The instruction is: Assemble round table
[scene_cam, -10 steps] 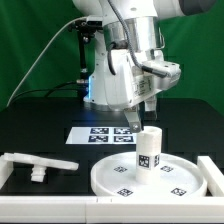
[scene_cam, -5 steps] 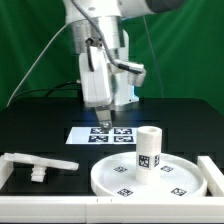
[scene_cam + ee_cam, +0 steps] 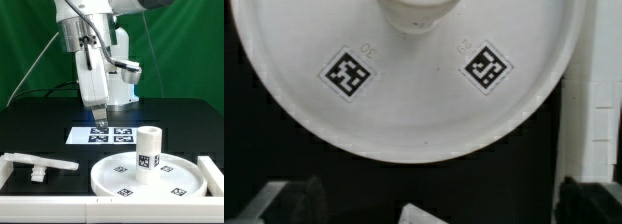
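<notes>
The large round disc (image 3: 150, 180) lies flat on the black table at the front, tags facing up. The short cylindrical leg (image 3: 149, 150) stands upright on its middle. The T-shaped foot piece (image 3: 35, 164) lies on the table at the exterior view's left. My gripper (image 3: 101, 119) hangs over the marker board (image 3: 103, 136), behind the disc and to the left of it, apart from the leg. It is open and empty. The wrist view shows the disc (image 3: 402, 110), the leg (image 3: 416, 12) and my dark, spread fingers (image 3: 299, 203).
A white wall piece (image 3: 210, 172) stands along the disc's right side. A white rail (image 3: 30, 183) runs along the front left and also shows in the wrist view. The robot base stands at the back centre.
My gripper has moved from just behind the leg's top toward the exterior view's left and a little back. The leg stays upright on the disc.
</notes>
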Motion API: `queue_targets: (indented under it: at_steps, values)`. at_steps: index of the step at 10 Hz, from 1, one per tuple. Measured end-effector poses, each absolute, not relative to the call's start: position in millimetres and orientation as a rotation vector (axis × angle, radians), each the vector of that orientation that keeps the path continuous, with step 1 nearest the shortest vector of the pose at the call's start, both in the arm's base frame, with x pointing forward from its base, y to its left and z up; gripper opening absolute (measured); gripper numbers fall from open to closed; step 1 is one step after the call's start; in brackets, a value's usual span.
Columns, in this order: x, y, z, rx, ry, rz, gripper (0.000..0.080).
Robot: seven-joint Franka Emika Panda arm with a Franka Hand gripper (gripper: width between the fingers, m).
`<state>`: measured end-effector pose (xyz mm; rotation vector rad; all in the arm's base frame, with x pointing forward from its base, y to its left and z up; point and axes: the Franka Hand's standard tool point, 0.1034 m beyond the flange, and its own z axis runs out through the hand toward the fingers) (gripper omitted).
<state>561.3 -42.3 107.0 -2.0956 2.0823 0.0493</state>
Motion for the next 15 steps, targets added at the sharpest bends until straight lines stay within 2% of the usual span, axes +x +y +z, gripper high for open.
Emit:
queue_targets:
  at_steps: [3,8,11,15]
  values:
    - [558,-84,93.9,-2.437,1.753,0.045,0.0649]
    - [559,-94,88.1,-2.49,1.713,-0.003,0.0649]
    - [558,-127,79.8,-2.637,1.63,-0.077,0.0649]
    - [560,-128,77.1,-2.651,1.625,-0.11,0.0649]
